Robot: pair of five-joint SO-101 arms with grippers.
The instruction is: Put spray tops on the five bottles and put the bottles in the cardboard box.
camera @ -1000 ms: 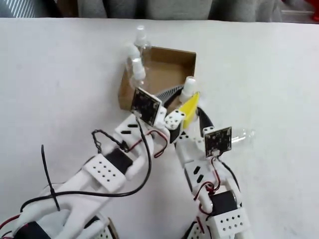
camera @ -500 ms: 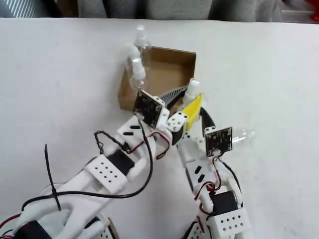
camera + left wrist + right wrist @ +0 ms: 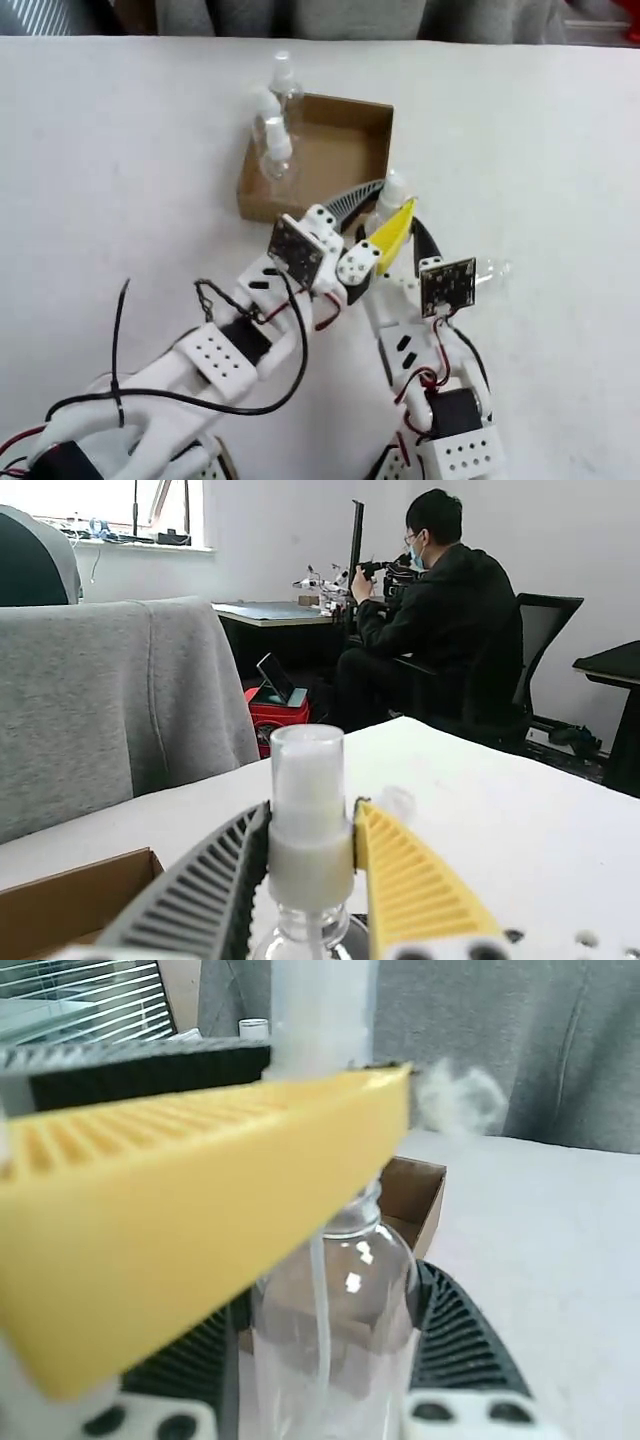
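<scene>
Nearest us the two arms cross close together, so our first worry is a knock between them. The left hand (image 3: 308, 825) is closed on the spray top (image 3: 306, 770), with a gray finger and a yellow finger either side of it. The right hand (image 3: 330, 1360) sits just beneath, clamped round the clear bottle (image 3: 335, 1280) and holding it upright in front of the box (image 3: 258, 196). If the left hand turns or presses off the bottle's axis, we judge the top could seat crooked, or the smooth body could slip and spin in the right hand. Just beside the right arm a lying bottle (image 3: 488, 270) rests, uncapped as far as we can tell, and a nudge would roll it across the open surface (image 3: 560, 150). Further on, the box's near wall is close, so a low carry would shove it. Three bottles (image 3: 277, 150) crowd its left side, easy to topple, while bare cardboard shows in its right half. The surface's far edge lies well beyond.
</scene>
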